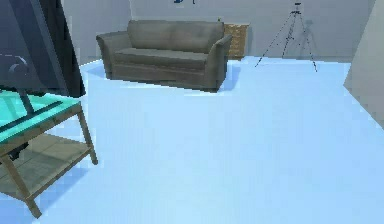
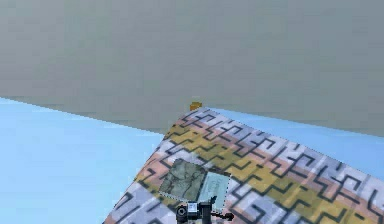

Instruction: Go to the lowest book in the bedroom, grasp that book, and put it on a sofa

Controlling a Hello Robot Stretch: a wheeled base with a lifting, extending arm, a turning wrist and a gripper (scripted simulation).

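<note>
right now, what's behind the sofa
A light wooden cabinet pokes out behind the sofa, toward the forward view's right. The sofa covers the rest of it.

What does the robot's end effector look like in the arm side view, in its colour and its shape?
The end effector is a small part, dark and almost black, with a compact rounded body. Short thin dark pieces stick out from it to the sides. A small paler grey spot sits on the body. At this size I cannot make out any cables or markings on it.
</note>
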